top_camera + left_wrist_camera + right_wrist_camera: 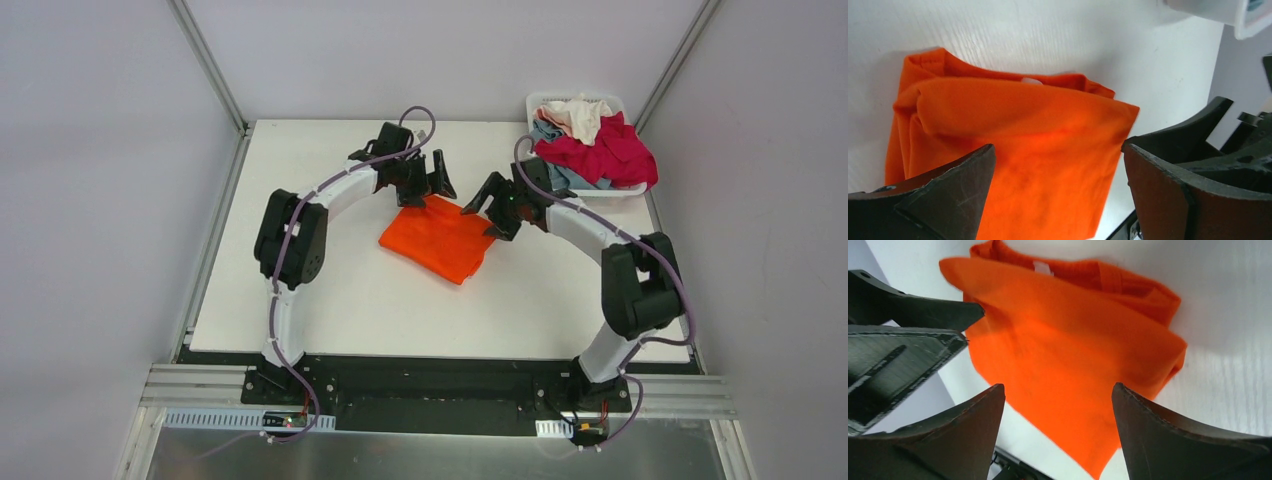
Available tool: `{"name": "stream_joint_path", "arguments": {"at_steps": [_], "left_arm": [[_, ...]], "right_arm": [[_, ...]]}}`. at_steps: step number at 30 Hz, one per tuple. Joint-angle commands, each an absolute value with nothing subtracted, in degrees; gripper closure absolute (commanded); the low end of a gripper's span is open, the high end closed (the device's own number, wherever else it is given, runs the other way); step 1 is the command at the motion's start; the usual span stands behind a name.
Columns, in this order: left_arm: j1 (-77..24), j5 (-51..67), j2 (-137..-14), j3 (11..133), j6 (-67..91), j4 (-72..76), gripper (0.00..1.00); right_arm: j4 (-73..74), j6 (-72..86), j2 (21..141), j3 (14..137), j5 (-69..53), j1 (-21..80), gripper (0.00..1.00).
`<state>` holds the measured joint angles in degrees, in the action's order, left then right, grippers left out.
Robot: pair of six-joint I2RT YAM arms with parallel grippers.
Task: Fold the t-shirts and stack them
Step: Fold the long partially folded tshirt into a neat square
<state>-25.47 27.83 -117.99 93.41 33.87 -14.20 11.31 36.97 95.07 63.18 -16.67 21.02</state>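
The orange t-shirt (440, 240) lies folded into a rough rectangle on the white table, mid-centre. It fills the left wrist view (1013, 145) and the right wrist view (1073, 355), its collar and white label showing at the far edge. My left gripper (437, 186) hovers open over its far left corner, holding nothing. My right gripper (484, 208) hovers open over its far right edge, holding nothing. The crimson-magenta shirt (605, 150), grey-blue shirt (552, 140) and cream shirt (580, 115) lie piled in the basket.
The white slotted basket (610, 192) stands at the table's far right corner, just behind the right arm. The white table (350, 300) ends in a black strip at the near edge. Grey walls and metal posts close in the sides.
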Motion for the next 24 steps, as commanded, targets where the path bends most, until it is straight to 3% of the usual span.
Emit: {"name": "stream_joint_path", "arguments": {"at_steps": [1,7,13,18,24], "left_arm": [[-25.22,27.99,-122.89,99.33,33.59,-14.02,0.01],[-24.75,22.07,-128.41,103.54,34.28,-14.13,0.01],[-24.08,18.41,-130.49,100.34,35.16,-15.41,0.01],[-24.16,17.47,-125.10,87.36,37.28,-15.48,0.01],[-28.24,10.93,-111.03,69.02,40.57,-15.43,0.01]], "right_arm": [[10.37,33.92,99.96,69.48,-12.20,20.99,0.18],[10.87,31.63,108.64,74.87,-9.35,20.16,0.18],[9.62,29.18,113.14,75.76,-8.40,19.85,0.19],[7.93,27.62,112.69,72.77,-9.88,20.15,0.19],[6.04,24.23,104.05,63.17,-10.91,22.09,0.19]]}}
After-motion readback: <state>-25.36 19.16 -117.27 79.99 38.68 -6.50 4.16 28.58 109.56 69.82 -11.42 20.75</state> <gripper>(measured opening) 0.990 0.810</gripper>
